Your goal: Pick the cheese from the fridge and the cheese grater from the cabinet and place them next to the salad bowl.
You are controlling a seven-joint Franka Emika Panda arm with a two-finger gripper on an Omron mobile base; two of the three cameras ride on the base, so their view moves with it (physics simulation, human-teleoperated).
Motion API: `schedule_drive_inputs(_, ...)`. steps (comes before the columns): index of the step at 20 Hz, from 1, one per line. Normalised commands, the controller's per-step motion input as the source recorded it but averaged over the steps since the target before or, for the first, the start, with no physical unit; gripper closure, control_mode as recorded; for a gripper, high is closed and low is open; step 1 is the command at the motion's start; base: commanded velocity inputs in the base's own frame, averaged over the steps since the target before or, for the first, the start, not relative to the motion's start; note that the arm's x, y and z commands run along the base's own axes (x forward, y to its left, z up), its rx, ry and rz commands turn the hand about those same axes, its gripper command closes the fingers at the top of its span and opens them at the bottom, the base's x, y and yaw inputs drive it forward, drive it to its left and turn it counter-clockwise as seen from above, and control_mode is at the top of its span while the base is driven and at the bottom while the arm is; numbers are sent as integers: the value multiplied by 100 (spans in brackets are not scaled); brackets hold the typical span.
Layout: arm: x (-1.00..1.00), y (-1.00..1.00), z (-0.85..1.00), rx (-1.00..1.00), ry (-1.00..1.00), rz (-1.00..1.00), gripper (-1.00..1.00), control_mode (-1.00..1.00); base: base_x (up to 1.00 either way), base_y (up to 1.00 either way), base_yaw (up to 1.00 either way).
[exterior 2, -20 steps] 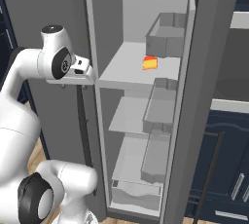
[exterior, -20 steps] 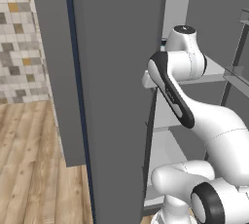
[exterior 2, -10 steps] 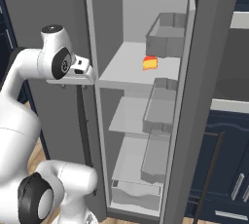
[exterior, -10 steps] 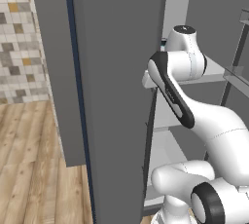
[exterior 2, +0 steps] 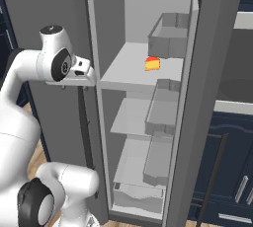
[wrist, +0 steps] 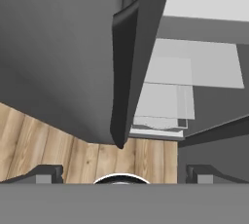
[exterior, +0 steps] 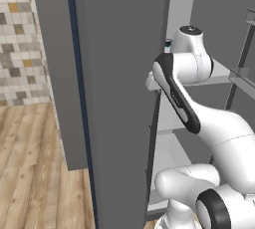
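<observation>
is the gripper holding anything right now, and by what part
Nothing is held: the gripper is open beside the fridge door, and the cheese sits on its shelf.

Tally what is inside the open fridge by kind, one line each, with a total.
Cheese wedge, on the upper shelf: 1
Grey door bins, stacked down the right side: 3
Flat pale shelves: 3
Drawer at the bottom: 1
Total: 8
</observation>
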Motion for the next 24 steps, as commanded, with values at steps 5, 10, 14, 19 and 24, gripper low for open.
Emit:
schedule_drive_inputs(5, -1, -22, 28, 0, -1, -7, -100, -100, 0, 0, 0)
schedule_drive_inputs(10, 10, -47, 15, 0, 1, -25, -100, -100, 0, 0, 0)
schedule_drive_inputs(14, 23, -71, 3, 2, 3, -24, -100, -100, 0, 0, 0)
schedule_drive_inputs(19, 35, -59, 0, 2, -1, -24, -100, -100, 0, 0, 0)
schedule_drive_inputs(24, 23, -30, 0, 3, -8, -3, -100, -100, 0, 0, 0)
